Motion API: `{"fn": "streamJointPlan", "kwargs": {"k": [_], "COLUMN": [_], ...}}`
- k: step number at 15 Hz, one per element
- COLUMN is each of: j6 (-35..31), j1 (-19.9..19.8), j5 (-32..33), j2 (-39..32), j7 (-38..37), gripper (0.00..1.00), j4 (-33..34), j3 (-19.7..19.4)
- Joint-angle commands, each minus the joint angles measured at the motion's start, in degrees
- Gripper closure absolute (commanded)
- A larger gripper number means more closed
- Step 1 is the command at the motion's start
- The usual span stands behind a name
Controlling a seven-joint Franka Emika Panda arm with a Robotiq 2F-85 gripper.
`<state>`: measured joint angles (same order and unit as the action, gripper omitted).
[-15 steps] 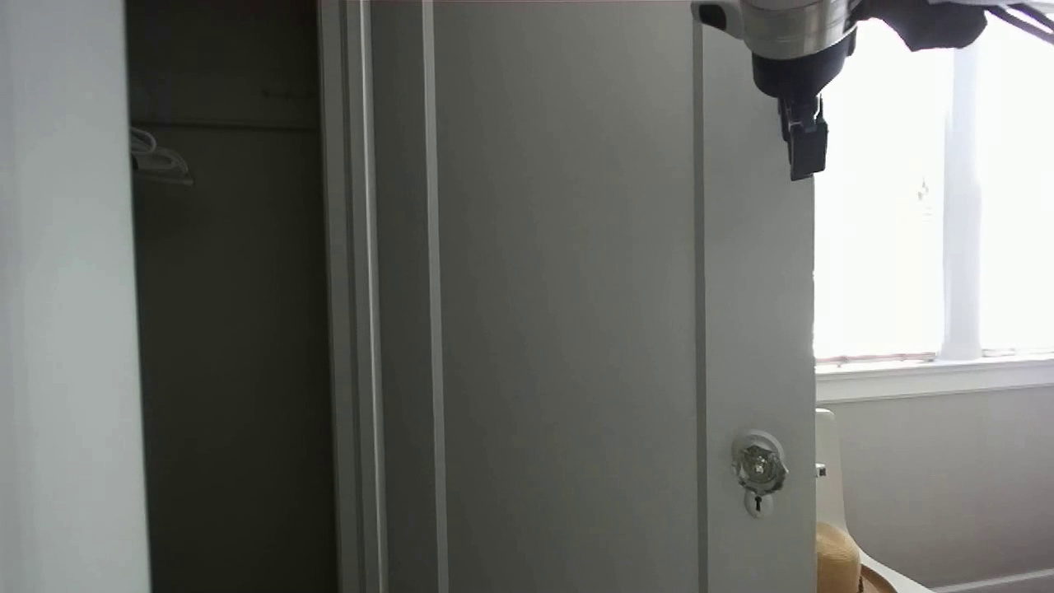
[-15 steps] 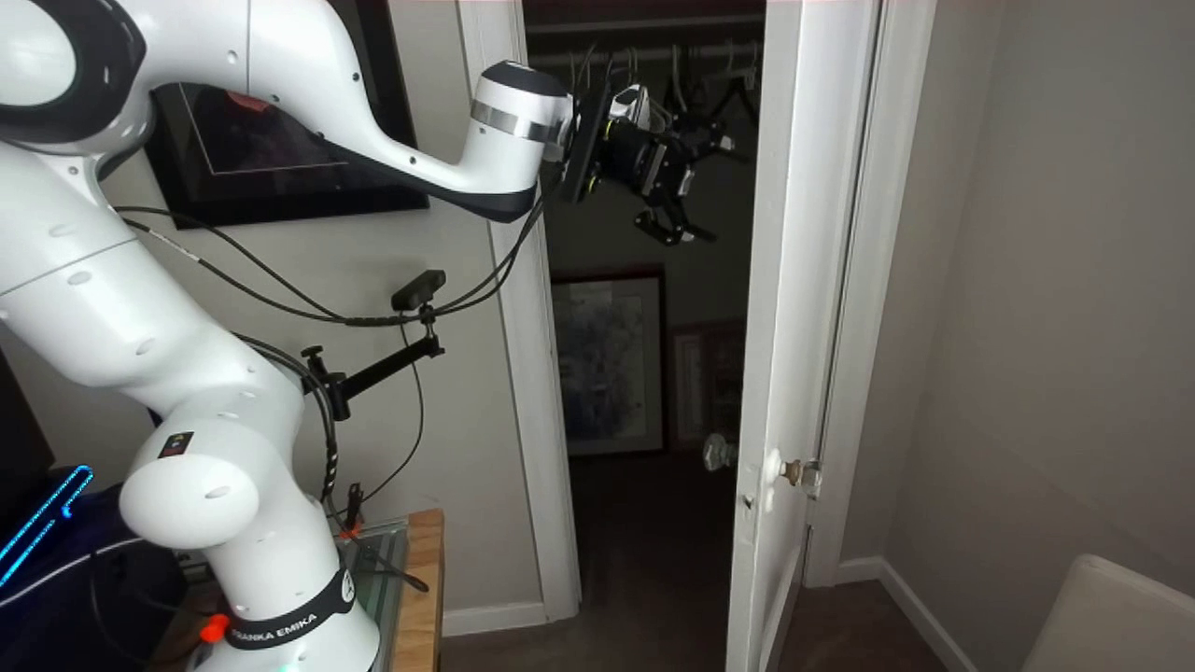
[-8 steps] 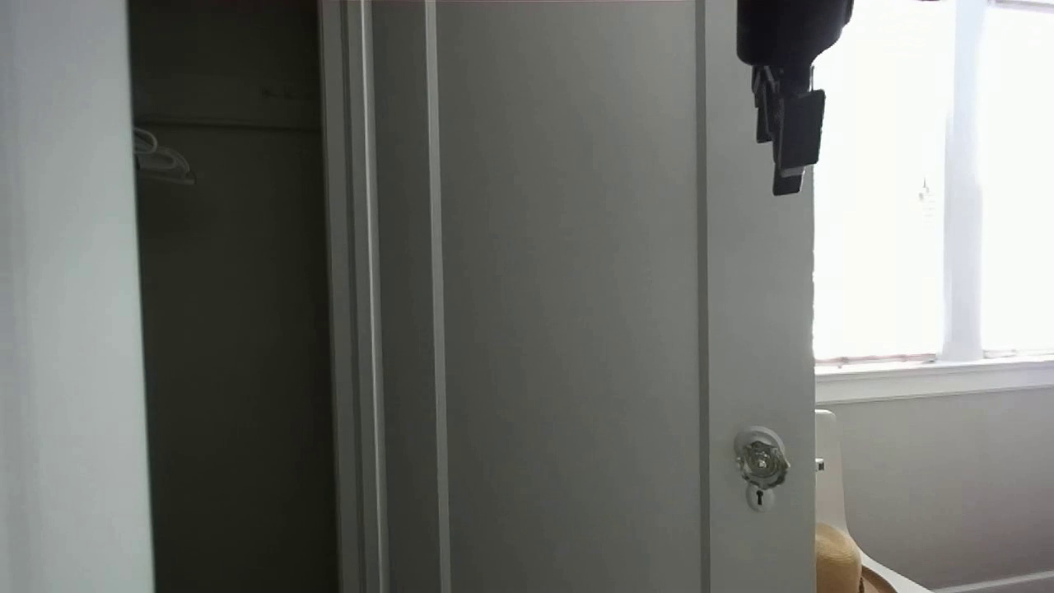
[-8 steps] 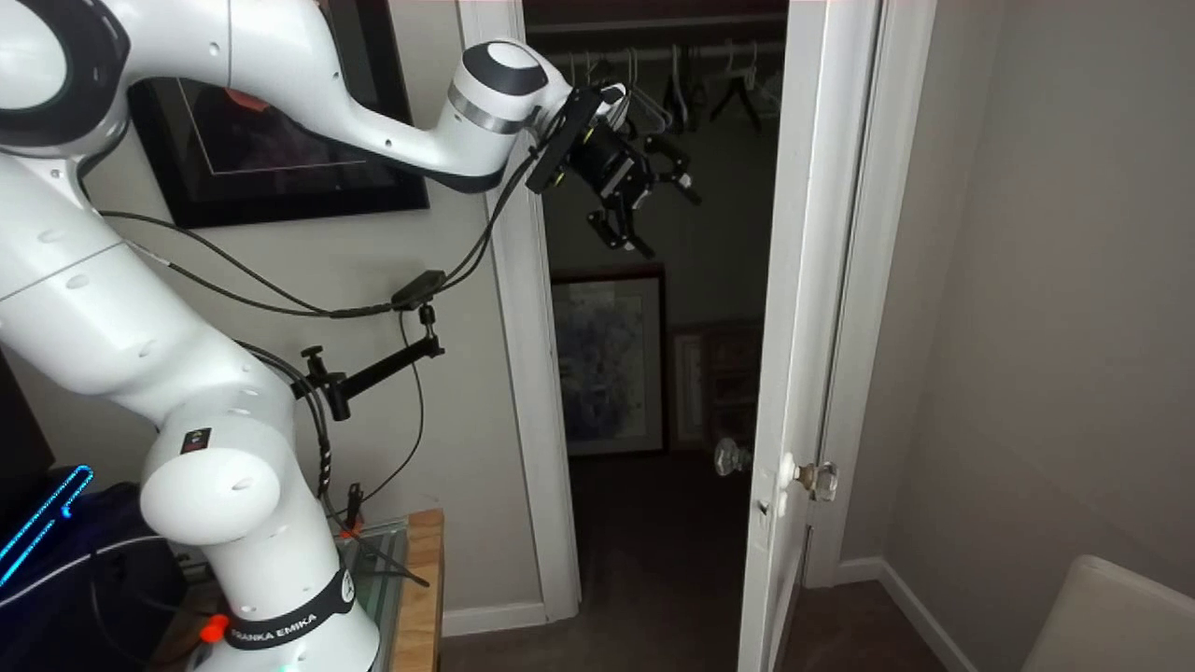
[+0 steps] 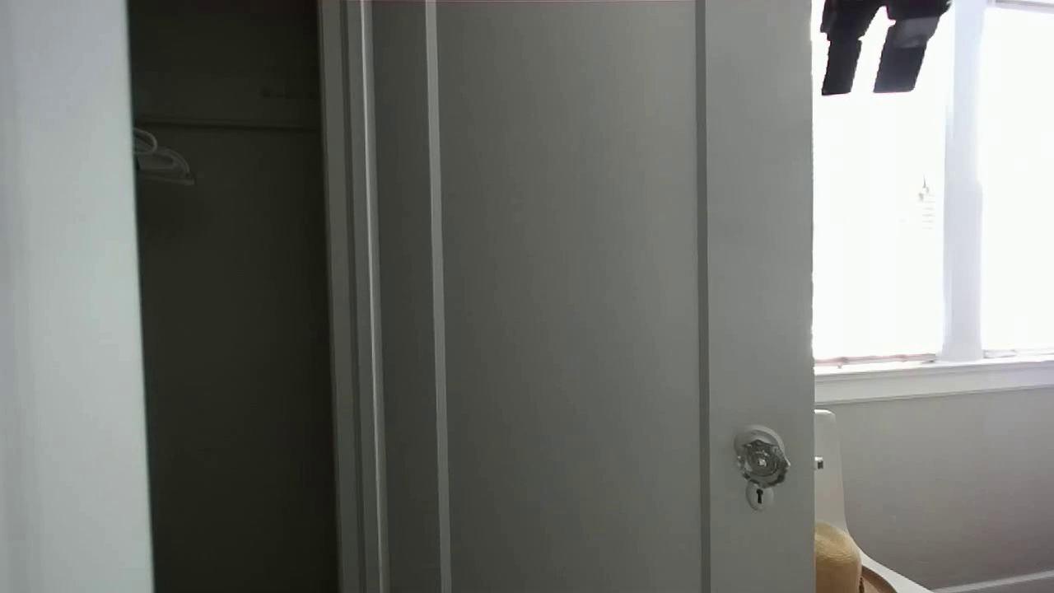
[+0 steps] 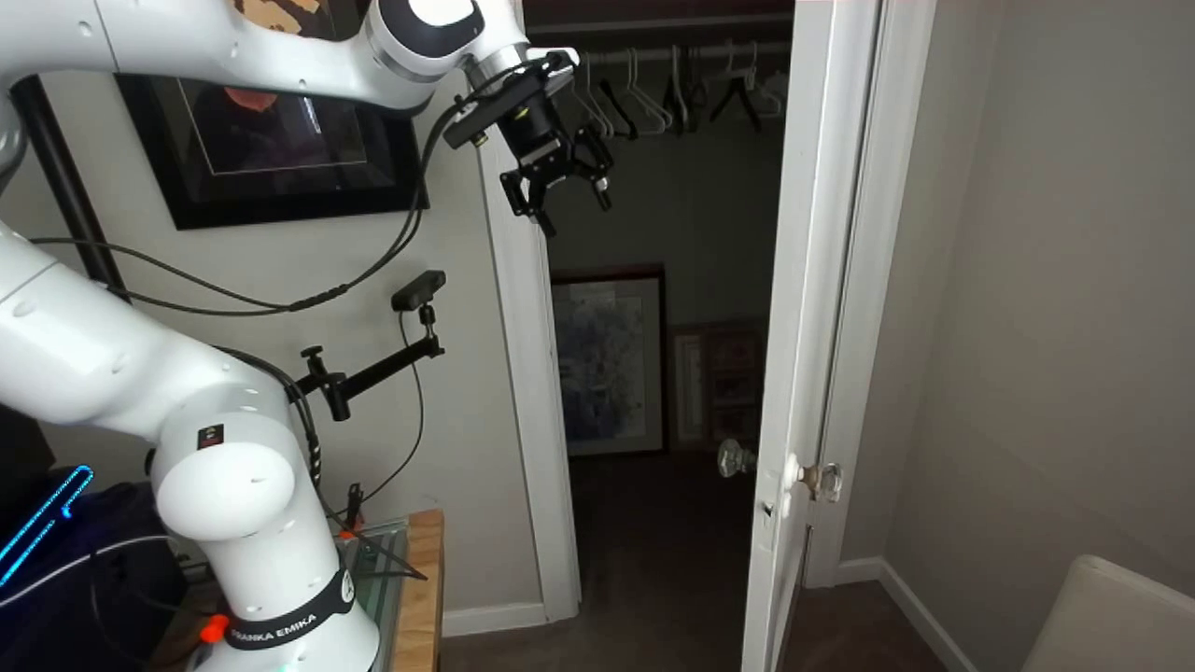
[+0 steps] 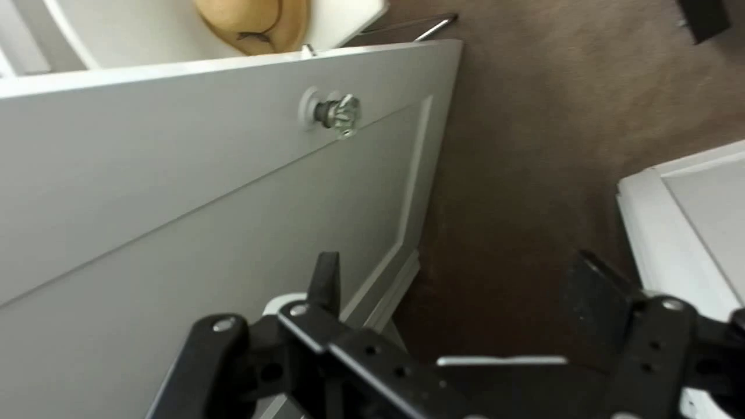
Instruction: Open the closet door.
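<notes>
The closet door (image 6: 810,308) stands well apart from the empty, wide-spread end effector (image 6: 576,215).

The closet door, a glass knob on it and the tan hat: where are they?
Closet door (image 5: 568,296): in an exterior view, middle of its flat panel.
Glass knob (image 7: 345,114): in the wrist view, its clear head.
Tan hat (image 7: 253,21): in the wrist view, its tan surface.

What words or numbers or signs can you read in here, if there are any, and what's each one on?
"FRANKA EMIKA": on the black band around the bottom of the robot arm.
Too small to read: the little dark label higher on the arm, and the round mark on the band.
No words show on the closet door.
</notes>
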<state>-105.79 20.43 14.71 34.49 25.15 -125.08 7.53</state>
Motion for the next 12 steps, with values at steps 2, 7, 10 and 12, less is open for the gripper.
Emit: {"fn": "streamJointPlan", "kwargs": {"k": [2,7,10,12], "j6": [6.4,6.9,6.9,6.9], "j1": [0.4,-0.8,-0.8,-0.8], "j5": [-12.2,-12.9,-13.0,-13.0], "j2": [6.6,5.9,6.0,6.0], "j7": [-2.0,-2.4,-2.7,-2.7], "gripper": [0.0,0.0,0.0,0.0], "j4": [-3.7,-2.9,-3.3,-3.4], "j3": [-2.5,-1.7,-1.7,-1.7]}}
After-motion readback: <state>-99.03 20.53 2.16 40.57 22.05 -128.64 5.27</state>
